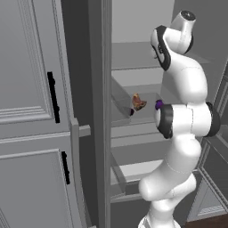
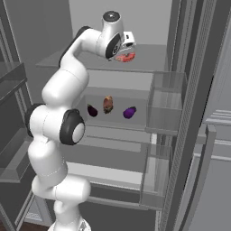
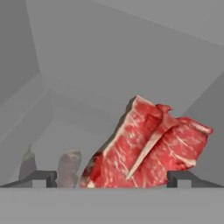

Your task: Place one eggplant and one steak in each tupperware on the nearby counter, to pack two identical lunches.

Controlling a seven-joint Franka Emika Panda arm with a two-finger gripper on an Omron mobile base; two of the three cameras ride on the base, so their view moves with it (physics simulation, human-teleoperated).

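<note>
Gripper state: our gripper (image 3: pixel 111 178) stands fully open, fingertips (image 3: pixel 40 177) spread wide with nothing clamped between them.
Steak position: the steak (image 3: pixel 146 146) lies directly ahead of the hand, between the two tips and slightly toward the right tip. In the right base view the same steak (image 2: pixel 125 57) sits on the upper shelf (image 2: pixel 151 58) of the open fridge, just beside the hand.
Contact: we cannot tell whether the tips already touch the meat; the steak appears close, not yet enclosed.
Step in hand: we judge this to be the approach to grasp the first steak.
Other items relative to hand: a second steak (image 2: pixel 108 103) and two eggplants (image 2: pixel 129 112) rest on the shelf below the hand. In the hand view, an eggplant (image 3: pixel 27 165) and a paler meat piece (image 3: pixel 68 168) show beyond the left tip, further away.
Procedure, alignment: we advise centring the slab between the tips before closing, since it sits off toward the right side.
Procedure, depth: we advise advancing until the tips straddle the thick part of the slab, not only its near edge.
Procedure, closing: we advise closing slowly; the slab is flat and irregular and may pivot or slide on the shelf.
Risk: a shallow pinch on a thin edge could slip during withdrawal from the fridge.
Destination: the tupperware and counter lie outside these views; transport remains to be done.
</note>
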